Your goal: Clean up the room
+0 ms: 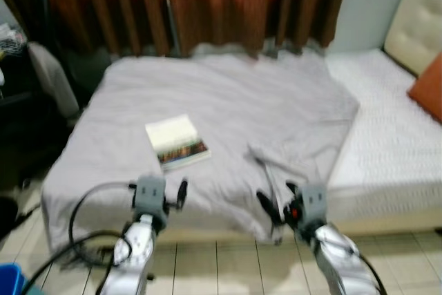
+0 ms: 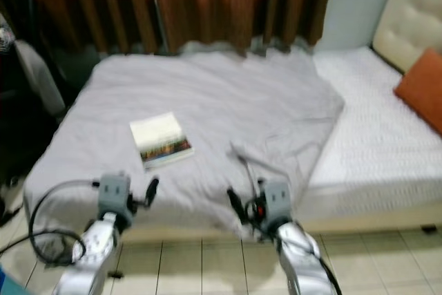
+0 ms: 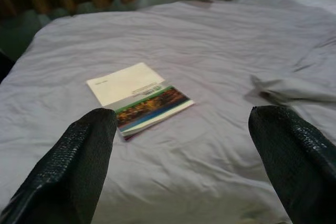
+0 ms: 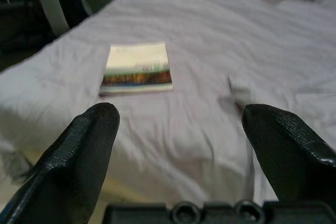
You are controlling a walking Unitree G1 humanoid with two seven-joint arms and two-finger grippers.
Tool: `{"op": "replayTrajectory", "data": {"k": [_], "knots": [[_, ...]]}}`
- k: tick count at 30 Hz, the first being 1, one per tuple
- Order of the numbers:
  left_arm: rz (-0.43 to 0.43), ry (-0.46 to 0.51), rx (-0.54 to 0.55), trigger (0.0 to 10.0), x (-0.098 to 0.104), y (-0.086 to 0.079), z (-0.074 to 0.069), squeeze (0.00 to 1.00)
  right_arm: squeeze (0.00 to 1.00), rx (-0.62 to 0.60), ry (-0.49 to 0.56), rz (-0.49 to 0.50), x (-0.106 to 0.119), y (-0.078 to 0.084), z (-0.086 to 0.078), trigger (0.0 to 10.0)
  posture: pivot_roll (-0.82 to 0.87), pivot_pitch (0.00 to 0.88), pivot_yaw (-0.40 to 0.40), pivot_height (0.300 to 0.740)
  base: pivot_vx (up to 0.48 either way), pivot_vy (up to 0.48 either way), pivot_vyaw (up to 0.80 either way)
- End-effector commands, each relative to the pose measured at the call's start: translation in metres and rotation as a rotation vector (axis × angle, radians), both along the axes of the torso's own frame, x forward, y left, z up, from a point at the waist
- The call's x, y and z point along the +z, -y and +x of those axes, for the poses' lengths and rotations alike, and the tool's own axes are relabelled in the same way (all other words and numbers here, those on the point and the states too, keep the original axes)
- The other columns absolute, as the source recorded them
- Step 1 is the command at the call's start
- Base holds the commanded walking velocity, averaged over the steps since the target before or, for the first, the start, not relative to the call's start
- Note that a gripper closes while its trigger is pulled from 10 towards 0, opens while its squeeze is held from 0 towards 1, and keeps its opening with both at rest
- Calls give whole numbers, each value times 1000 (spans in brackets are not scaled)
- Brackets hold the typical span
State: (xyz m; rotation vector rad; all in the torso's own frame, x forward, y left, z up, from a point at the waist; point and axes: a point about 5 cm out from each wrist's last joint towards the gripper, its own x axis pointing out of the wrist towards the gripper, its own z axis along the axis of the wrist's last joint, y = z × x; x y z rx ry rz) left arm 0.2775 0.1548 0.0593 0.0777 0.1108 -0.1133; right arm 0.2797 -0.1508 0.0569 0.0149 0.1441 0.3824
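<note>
Two grippers, left (image 1: 174, 195) and right (image 1: 275, 202), are hovering spread wide, lining up on the book (image 1: 177, 141) at 12 o'clock.

curtains (image 1: 207, 5): brown, behind bed | cushion (image 1: 429, 86): orange, right | floor (image 1: 228, 267): pale tiles

Both arms raised forward, side by side; left gripper (image 3: 181, 166) spread wide; right gripper (image 4: 181, 156) spread wide too.
</note>
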Motion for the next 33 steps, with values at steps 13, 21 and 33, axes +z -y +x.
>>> {"op": "replayTrajectory", "data": {"k": [13, 21, 33], "knots": [[-6, 13, -5, 10000, 4, 2, 3, 0, 0, 19, -21, -21, -5, 2, -2, 10000, -24, 0, 28, 740, 480, 0, 322], [-21, 15, -3, 10000, 4, 2, 2, 0, 0, 30, -20, -21, -5, 0, -1, 10000, -20, 0, 26, 740, 478, 0, 679], [-50, 10, -9, 10000, 4, 3, 0, 0, 0, 27, -32, 4, -6, -1, -3, 10000, -25, 0, 26, 740, 394, 127, 162]]}}
